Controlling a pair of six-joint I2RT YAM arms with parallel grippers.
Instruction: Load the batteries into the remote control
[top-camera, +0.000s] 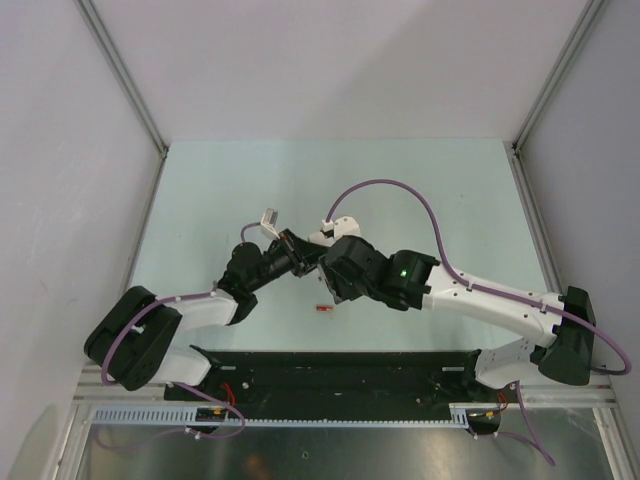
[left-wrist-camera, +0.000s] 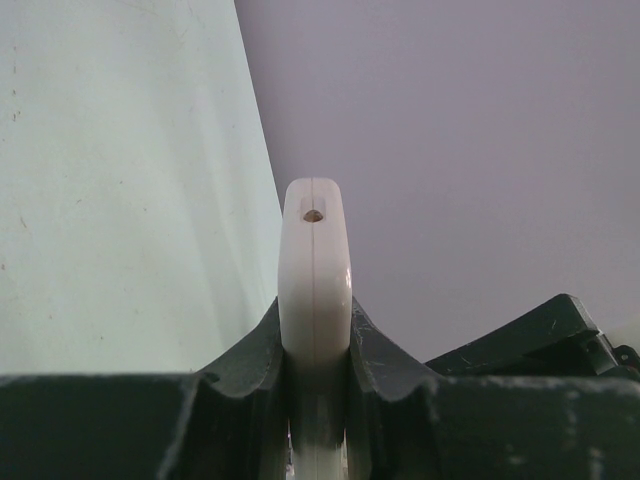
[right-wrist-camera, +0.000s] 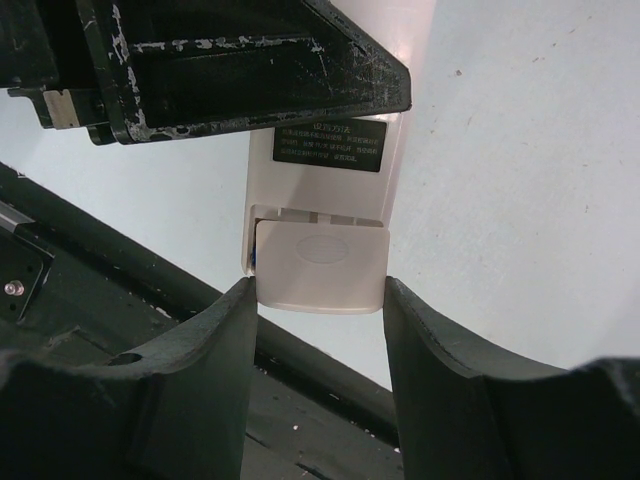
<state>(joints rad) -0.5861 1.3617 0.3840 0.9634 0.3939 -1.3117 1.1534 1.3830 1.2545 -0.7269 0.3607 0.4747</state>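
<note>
My left gripper (left-wrist-camera: 315, 320) is shut on the remote control (left-wrist-camera: 315, 260), which the left wrist view shows edge-on as a slim white bar. In the right wrist view the remote control (right-wrist-camera: 325, 190) shows its plain white back with a dark label (right-wrist-camera: 330, 145). Its battery cover (right-wrist-camera: 320, 265) sits slightly slid out at the end. A sliver of blue (right-wrist-camera: 253, 258) peeks at the cover's left edge. My right gripper (right-wrist-camera: 320, 290) touches both sides of the cover with its fingertips. One red battery (top-camera: 322, 309) lies on the table just below both grippers. From above, the arms hide the remote.
The black mounting plate (top-camera: 330, 365) runs along the near table edge, under the right gripper as a dark strip (right-wrist-camera: 100, 300). The left gripper's black body (right-wrist-camera: 250, 70) crowds the remote's top. Pale walls (top-camera: 60, 150) enclose the green table (top-camera: 420, 190).
</note>
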